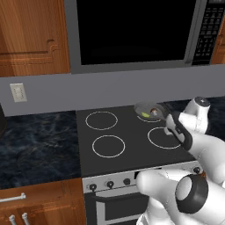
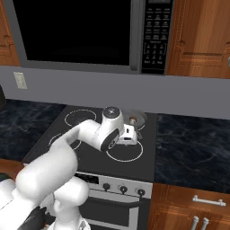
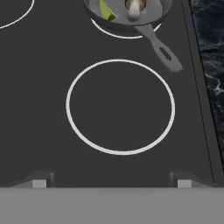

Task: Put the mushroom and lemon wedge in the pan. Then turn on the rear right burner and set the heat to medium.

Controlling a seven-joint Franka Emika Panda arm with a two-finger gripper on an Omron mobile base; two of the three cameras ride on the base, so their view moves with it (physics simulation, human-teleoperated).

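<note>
The gripper is spread wide, with nothing between its fingers. It hangs over the black stove top, just above the front right ring.

The pan sits past the gripper, farther back on the stove. It rests on the rear right burner, whose white ring peeks out under the pan's near side. The pan's thin handle points back toward the gripper and a little to its right side. The handle ends short of the fingers and does not touch them.

The lemon wedge lies inside the pan. The mushroom lies inside the pan too, just beside the lemon wedge. Both are well apart from the gripper.

In the left base view, the pan shows the small yellow-green lemon wedge in it.
</note>
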